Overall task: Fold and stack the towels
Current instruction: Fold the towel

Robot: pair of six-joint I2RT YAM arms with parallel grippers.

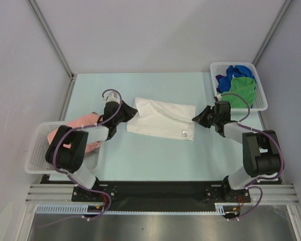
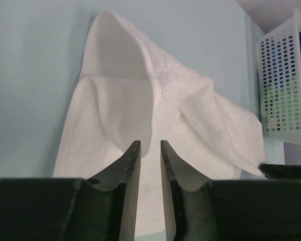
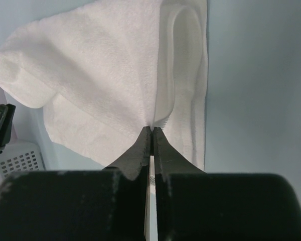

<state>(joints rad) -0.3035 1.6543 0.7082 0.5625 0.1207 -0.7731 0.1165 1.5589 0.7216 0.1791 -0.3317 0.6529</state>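
White towel at centre of desk. Right end effector clamped on its edge; left end effector slightly apart.

white towel: terry cloth, nubbly, matt | table: smooth, matt | basket: white plastic lattice | left fingers: dark, matt

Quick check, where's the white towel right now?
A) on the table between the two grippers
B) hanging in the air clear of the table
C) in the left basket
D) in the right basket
A: the white towel lies on the table between the left gripper and the right gripper, which is shut on its edge.
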